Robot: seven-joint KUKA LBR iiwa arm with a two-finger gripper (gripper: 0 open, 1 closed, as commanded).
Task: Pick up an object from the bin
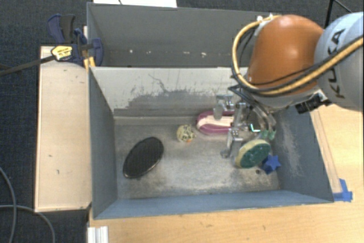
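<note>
My gripper [234, 142] hangs low over the right part of the bin floor. Its tip is right beside a round green disc with a pale face [254, 154], which leans at its right. A small blue star-shaped piece [271, 163] lies against the disc's lower right. Just behind the gripper, near the back wall, rests a pink and white elongated thing [211, 123], partly hidden by the gripper. A small yellowish speckled ball [185, 134] sits to the left of it.
A black oval pad [143, 157] lies on the left of the bin floor. The arm's orange dome and cables cover the bin's right back corner. Bare floor stretches between the black pad and the gripper.
</note>
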